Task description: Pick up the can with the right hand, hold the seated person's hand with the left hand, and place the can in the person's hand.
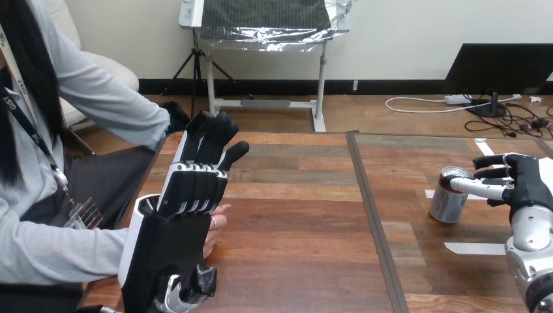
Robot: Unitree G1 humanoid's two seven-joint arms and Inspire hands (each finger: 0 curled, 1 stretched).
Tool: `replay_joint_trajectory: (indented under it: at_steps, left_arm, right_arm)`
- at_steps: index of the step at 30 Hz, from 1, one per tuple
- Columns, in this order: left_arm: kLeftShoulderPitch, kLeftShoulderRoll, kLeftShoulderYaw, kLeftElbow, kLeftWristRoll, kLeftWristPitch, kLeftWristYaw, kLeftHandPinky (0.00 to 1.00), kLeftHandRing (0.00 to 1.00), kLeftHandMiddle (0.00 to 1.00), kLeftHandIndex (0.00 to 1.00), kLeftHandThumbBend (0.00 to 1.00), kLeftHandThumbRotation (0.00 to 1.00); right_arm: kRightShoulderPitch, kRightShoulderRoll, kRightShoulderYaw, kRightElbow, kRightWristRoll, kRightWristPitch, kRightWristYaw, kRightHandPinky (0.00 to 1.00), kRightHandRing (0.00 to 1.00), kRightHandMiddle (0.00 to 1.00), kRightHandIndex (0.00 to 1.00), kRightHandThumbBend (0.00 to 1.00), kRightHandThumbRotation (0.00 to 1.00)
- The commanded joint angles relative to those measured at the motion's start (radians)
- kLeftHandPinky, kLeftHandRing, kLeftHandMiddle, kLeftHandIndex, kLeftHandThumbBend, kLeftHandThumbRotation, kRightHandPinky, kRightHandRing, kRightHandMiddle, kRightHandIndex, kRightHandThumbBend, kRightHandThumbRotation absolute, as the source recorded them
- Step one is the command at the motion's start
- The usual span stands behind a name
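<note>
- On the table's (306, 215) right part: can (448, 203), upright, near a tape strip (475, 248).
- Risk, as judged: a sideways nudge at its rim could topple it before any grip forms.
- Right hand (525, 182): fingers loosely extended, one touching the can's top.
- Left hand (171, 228): fingers straight, in front of the person's hand (218, 225), not clasping.

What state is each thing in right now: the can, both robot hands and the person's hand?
can: upright on the table, not lifted.
right hand: beside the can, touching its upper part; grip cannot be told.
left hand: open, fingers straight, upright in front of the person's hand.
person's hand: mostly hidden behind the left hand, fingertips showing at its right.
</note>
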Motion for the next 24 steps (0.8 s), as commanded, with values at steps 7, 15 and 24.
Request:
replay_joint_trajectory:
  at_steps: [7, 15, 24]
  left_arm:
    - [-0.020, -0.023, -0.003, -0.032, 0.035, -0.032, 0.027, 0.90, 0.96, 0.96, 0.96, 0.87, 0.69]
    - [-0.022, -0.024, -0.016, -0.029, 0.022, -0.021, 0.027, 0.89, 0.96, 0.96, 0.97, 0.85, 0.72]
    - [-0.041, -0.030, -0.014, -0.006, 0.008, -0.051, 0.015, 0.90, 0.96, 0.96, 0.97, 0.88, 0.71]
  right_arm:
    - [-0.100, 0.008, -0.003, -0.011, 0.001, -0.015, -0.029, 0.46, 0.49, 0.51, 0.50, 0.88, 0.00]
    - [-0.101, 0.008, -0.013, -0.012, 0.010, -0.013, -0.028, 0.46, 0.49, 0.51, 0.49, 0.88, 0.00]
    - [-0.098, 0.008, -0.019, -0.014, 0.019, -0.028, -0.030, 0.45, 0.48, 0.50, 0.48, 0.88, 0.00]
